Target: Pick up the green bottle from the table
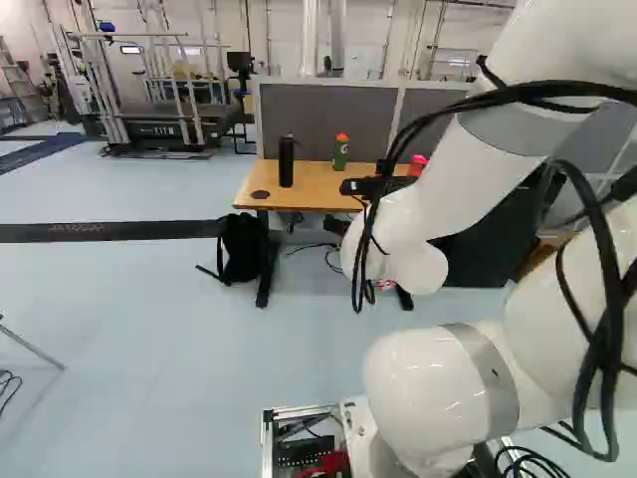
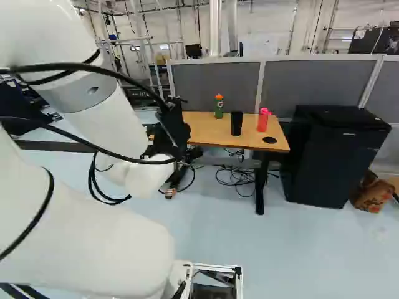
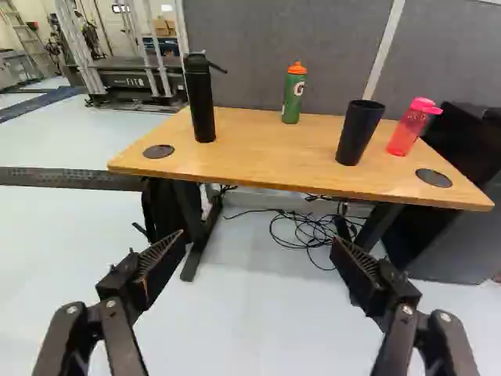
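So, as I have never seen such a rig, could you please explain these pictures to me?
The white machine is a robot arm on a moving base. Two pictures come from cameras on that base, behind the arm, one to its left and one to its right. The third comes from a camera on its wrist, looking along the black gripper. Its two fingers stand open, and nothing is held. On the wooden table ahead stand a tall black bottle, a green bottle with an orange cap, a black cup and a pink bottle. The green one is the target.
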Tool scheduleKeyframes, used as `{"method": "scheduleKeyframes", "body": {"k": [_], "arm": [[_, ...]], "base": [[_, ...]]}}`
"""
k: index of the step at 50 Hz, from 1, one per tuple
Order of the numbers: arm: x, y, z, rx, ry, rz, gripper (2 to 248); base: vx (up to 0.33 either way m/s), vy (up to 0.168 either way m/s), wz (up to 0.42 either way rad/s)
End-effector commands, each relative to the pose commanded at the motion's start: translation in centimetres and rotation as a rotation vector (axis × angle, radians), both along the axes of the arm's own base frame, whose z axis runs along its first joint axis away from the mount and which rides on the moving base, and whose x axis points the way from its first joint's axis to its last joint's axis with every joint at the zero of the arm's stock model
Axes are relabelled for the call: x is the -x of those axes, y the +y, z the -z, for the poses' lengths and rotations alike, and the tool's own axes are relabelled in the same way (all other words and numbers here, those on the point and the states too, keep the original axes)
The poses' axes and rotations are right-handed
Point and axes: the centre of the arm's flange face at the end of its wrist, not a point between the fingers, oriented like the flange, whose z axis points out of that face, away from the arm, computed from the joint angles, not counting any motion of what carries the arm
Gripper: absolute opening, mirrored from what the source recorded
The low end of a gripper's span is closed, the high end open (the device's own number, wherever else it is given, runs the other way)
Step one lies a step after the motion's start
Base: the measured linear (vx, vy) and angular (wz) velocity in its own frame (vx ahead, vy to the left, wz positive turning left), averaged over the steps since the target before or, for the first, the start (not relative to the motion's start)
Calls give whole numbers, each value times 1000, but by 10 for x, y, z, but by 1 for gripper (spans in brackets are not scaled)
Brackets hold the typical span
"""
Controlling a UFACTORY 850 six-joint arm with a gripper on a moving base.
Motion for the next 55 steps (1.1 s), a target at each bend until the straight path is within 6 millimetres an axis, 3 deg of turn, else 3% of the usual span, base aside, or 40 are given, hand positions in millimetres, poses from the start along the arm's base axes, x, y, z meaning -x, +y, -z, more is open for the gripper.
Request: {"method": "scheduleKeyframes", "body": {"k": [55], "arm": [[0,0,0,0,0,0,247]], "base": [[0,0,0]]}}
